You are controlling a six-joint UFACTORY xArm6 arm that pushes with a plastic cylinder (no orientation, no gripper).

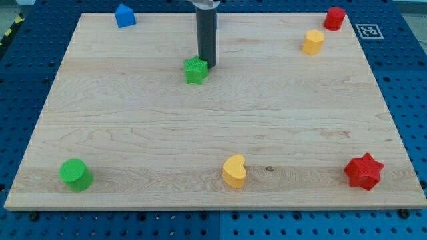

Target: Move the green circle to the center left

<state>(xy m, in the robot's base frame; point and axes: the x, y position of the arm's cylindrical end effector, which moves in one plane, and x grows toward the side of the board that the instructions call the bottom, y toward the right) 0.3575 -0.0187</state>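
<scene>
The green circle (75,174) sits near the board's bottom left corner. My tip (207,65) is far from it, in the upper middle of the board, touching the upper right side of a green star block (195,70). The rod rises straight up out of the view's top.
A blue block (125,15) is at the top left. A red block (334,18) and a yellow block (313,41) are at the top right. A yellow heart (234,171) is at the bottom middle, a red star (363,171) at the bottom right. The wooden board (213,133) lies on a blue pegboard.
</scene>
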